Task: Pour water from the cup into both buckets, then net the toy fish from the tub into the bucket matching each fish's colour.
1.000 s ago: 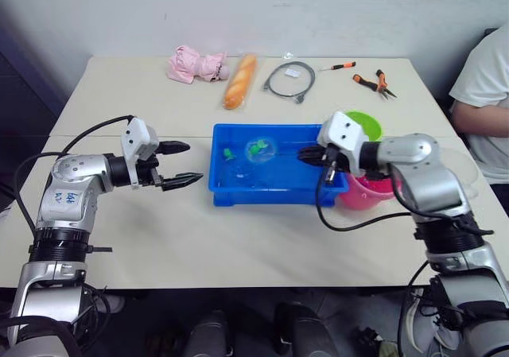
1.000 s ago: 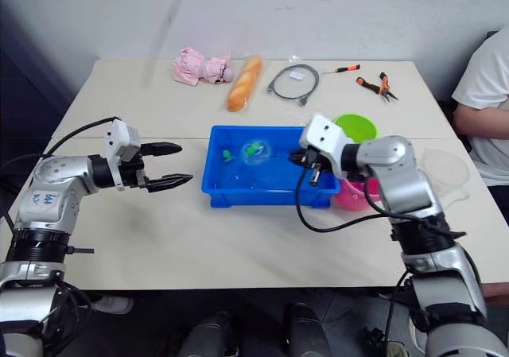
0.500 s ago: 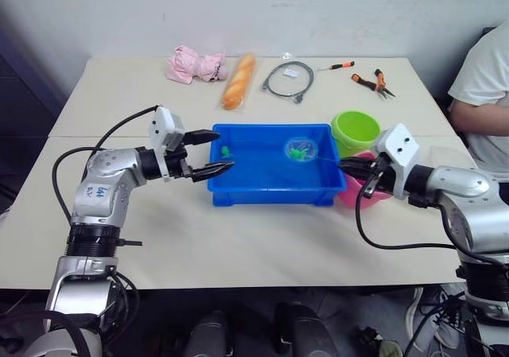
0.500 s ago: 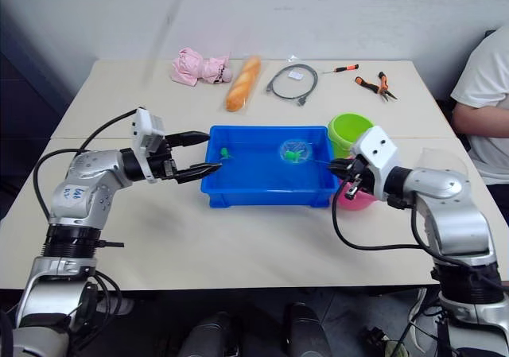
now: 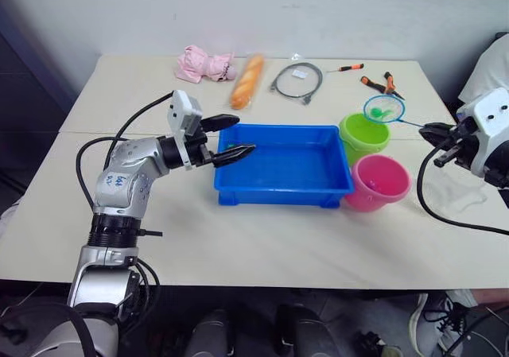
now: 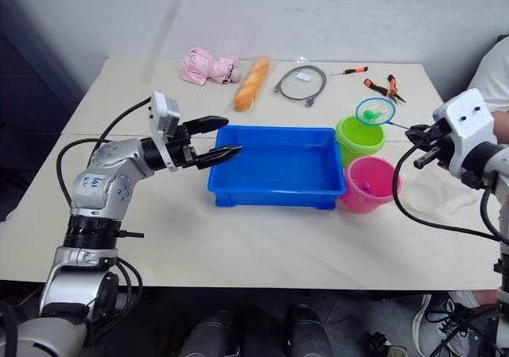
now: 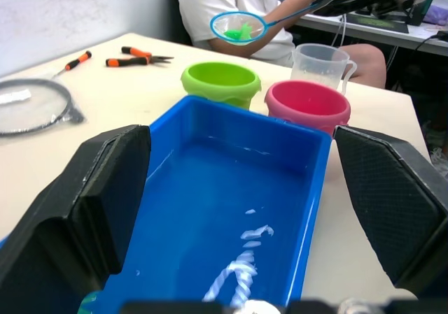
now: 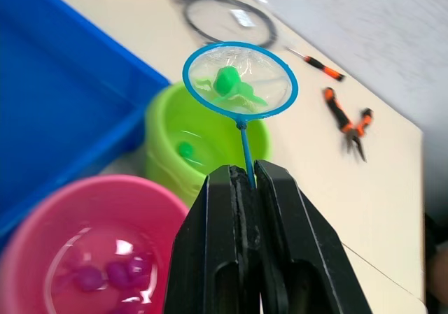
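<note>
Holding the net (image 8: 240, 82) by its thin handle, the right gripper (image 8: 243, 188) is keeping its two black fingers (image 8: 213, 258) pinched together on the stem, the hoop standing out beyond the fingertips.

- Net contents: a green toy fish (image 8: 228, 80) is lying in the mesh.
- Beyond and below the fingertips: the hoop is hanging above the lime green bucket (image 5: 363, 133), over its far rim; a small green piece is sitting inside that bucket.
- Pink bucket (image 5: 378, 182): standing just beside the green one, nearer the right fingers, with magenta fish (image 8: 112, 272) lying in its water.
- Left gripper (image 5: 224, 138): its fingers are spread wide, reaching over the near-left rim of the tub (image 5: 283, 168); one finger is sitting just outside the far rim, the other above the tub's inside edge.
- Tub: lying ahead of the left fingertips, water on its floor, with open room along its whole length.
- Cup (image 7: 321, 62): standing past the pink bucket, at the table's edge.
- Far table strip: cable (image 5: 297, 81), screwdriver (image 5: 339, 67), pliers (image 5: 380, 83), bread loaf (image 5: 246, 79) and pink cloth (image 5: 203, 63) are lying well apart from both grippers.
</note>
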### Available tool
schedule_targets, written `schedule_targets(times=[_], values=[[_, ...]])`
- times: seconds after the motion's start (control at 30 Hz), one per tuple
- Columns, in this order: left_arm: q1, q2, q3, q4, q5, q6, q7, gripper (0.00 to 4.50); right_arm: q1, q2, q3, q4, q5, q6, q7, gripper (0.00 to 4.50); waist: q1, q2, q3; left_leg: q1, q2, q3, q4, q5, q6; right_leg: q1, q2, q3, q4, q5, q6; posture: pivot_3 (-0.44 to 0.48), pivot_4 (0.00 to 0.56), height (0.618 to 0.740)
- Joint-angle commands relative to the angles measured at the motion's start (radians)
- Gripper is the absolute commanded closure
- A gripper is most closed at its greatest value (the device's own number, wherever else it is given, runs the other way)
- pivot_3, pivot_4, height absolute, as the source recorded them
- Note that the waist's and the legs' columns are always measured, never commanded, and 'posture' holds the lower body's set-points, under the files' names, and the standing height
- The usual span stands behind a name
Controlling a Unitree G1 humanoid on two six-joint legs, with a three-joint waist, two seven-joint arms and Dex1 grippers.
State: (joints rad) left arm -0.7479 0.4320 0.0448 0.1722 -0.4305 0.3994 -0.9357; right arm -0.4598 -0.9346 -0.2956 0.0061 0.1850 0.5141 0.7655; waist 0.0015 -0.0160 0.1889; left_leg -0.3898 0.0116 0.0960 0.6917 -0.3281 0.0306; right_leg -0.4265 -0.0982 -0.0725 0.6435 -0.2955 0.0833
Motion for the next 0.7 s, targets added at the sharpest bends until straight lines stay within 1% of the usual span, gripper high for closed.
schedule_targets(times=[0.03, 0.2, 0.33, 0.5, 0.57, 0.7], values=[[-0.009, -0.017, 0.009, -0.051, -0.019, -0.005, 0.021, 0.04, -0.018, -0.023, 0.044, 0.049, -0.077, -0.118, -0.04, 4.5, -0.003, 0.0, 0.0, 0.0, 0.0, 0.0, 0.0, 0.0, 0.0, 0.0, 0.0, 0.0, 0.0, 0.0, 0.0, 0.0, 0.15, 0.738], [0.027, -0.033, 0.004, -0.086, -0.022, 0.009, 0.037, 0.04, -0.047, -0.02, 0.123, 0.147, -0.19, -0.284, -0.118, 4.5, -0.005, 0.0, 0.0, 0.001, 0.0, 0.001, 0.0, 0.0, -0.001, 0.0, 0.001, 0.001, 0.0, 0.0, 0.0, 0.0, 0.15, 0.738], [0.042, -0.046, 0.002, -0.108, -0.025, 0.01, 0.047, 0.04, -0.043, -0.048, 0.2, 0.249, -0.344, -0.511, -0.217, 4.5, -0.004, 0.0, 0.0, 0.001, 0.0, 0.001, 0.0, 0.0, -0.001, 0.0, 0.001, 0.001, -0.001, 0.0, 0.0, 0.0, 0.15, 0.738], [0.06, -0.046, 0.0, -0.129, -0.027, 0.02, 0.051, 0.04, -0.048, -0.03, 0.216, 0.282, -0.396, -0.579, -0.281, 4.5, -0.002, 0.0, 0.0, 0.001, 0.0, 0.001, 0.0, 0.001, -0.001, 0.0, 0.0, 0.001, -0.001, 0.0, 0.0, 0.0, 0.15, 0.738], [0.07, -0.042, 0.004, -0.137, -0.027, 0.021, 0.054, 0.04, -0.037, -0.046, 0.232, 0.279, -0.452, -0.611, -0.318, 4.5, -0.003, 0.0, 0.0, 0.001, 0.0, 0.001, 0.0, 0.001, -0.001, 0.0, 0.001, 0.001, -0.001, 0.0, 0.0, 0.0, 0.15, 0.738], [0.076, -0.038, 0.007, -0.142, -0.026, 0.019, 0.058, 0.04, -0.029, -0.104, 0.287, 0.291, -0.576, -0.738, -0.372, 4.5, -0.005, 0.0, 0.0, 0.001, 0.0, 0.001, 0.0, 0.001, -0.002, 0.0, 0.001, 0.001, -0.001, 0.0, 0.0, 0.0, 0.15, 0.738]])
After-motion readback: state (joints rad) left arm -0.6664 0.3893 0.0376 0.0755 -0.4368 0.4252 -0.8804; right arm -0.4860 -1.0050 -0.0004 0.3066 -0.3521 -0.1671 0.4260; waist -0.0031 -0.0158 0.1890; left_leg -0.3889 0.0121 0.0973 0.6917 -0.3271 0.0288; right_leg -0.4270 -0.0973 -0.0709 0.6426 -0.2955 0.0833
